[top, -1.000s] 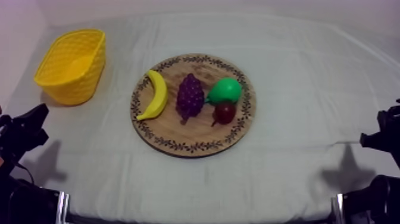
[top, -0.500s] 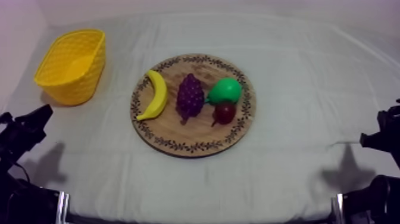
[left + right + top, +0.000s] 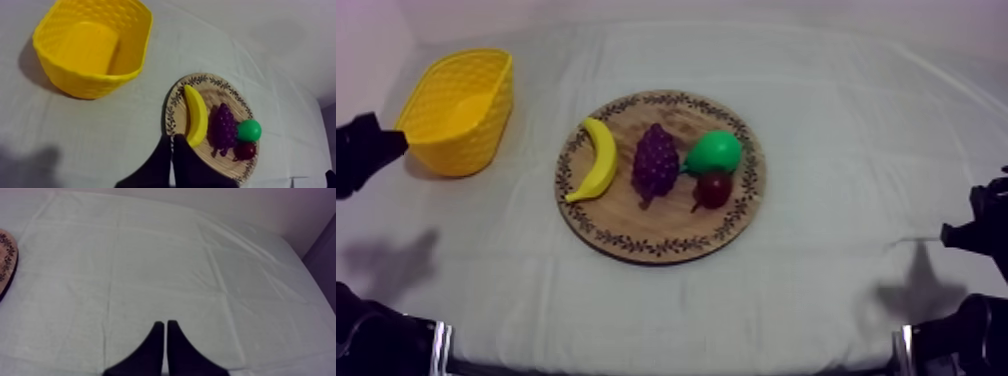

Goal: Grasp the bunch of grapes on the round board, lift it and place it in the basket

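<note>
Purple bunch of grapes [image 3: 656,163] | on wooden board [image 3: 666,222] | long axis far-to-near

The desk [image 3: 856,120] lies under a grey-white cloth [image 3: 165,263] that covers it to every edge. Straight fold creases cross the cloth lengthwise and crosswise. Behind the far edge stands a pale wall [image 3: 686,8] with a faint lilac tint. The light is soft and dim. Blurred shadows [image 3: 914,292] lie on the cloth near both front corners. Past the right edge, the room turns dark purple.
</note>
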### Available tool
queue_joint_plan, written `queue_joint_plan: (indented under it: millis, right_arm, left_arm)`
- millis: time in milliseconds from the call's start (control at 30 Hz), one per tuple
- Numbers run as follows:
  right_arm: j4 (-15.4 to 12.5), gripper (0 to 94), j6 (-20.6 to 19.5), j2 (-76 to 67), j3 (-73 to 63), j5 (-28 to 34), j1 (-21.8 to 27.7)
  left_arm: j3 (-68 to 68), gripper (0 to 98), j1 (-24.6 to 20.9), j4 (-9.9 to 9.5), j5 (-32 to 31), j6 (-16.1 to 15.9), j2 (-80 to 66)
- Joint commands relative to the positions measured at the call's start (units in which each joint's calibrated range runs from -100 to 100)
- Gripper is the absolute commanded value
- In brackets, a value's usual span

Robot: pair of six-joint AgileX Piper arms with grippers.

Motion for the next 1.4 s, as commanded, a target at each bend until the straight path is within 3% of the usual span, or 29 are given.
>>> queue_joint_plan:
  millis: [0, 200, 367, 900, 1233, 1367]
  right_arm:
    - [-0.01, 0.3, 0.04, -0.02, -0.05, -0.03, 0.0]
    - [-0.01, 0.3, 0.06, -0.02, -0.05, -0.03, 0.0]
    - [-0.01, 0.3, 0.08, -0.02, -0.05, -0.03, 0.0]
    - [-0.01, 0.3, 0.09, -0.02, -0.05, -0.03, 0.0]
    - [-0.01, 0.3, 0.09, -0.02, -0.05, -0.03, 0.0]
    - [-0.01, 0.3, 0.09, -0.02, -0.05, -0.03, 0.0]
  left_arm:
    - [-11.79, 0.0, -0.1, 0.19, 8.86, 0.53, 9.05]
    - [-24.27, 0.0, 0.05, 0.01, 20.25, 1.27, 22.52]
    - [-31.25, 0.0, 3.21, -1.04, 24.33, 2.13, 32.46]
    - [-50.0, 3.1, 17.35, -1.5, 26.69, 6.29, 59.29]
    - [-62.68, 7.6, 22.95, -1.07, 27.18, 7.18, 72.12]
    - [-67.24, 14.6, 24.02, -0.87, 27.53, 7.0, 76.16]
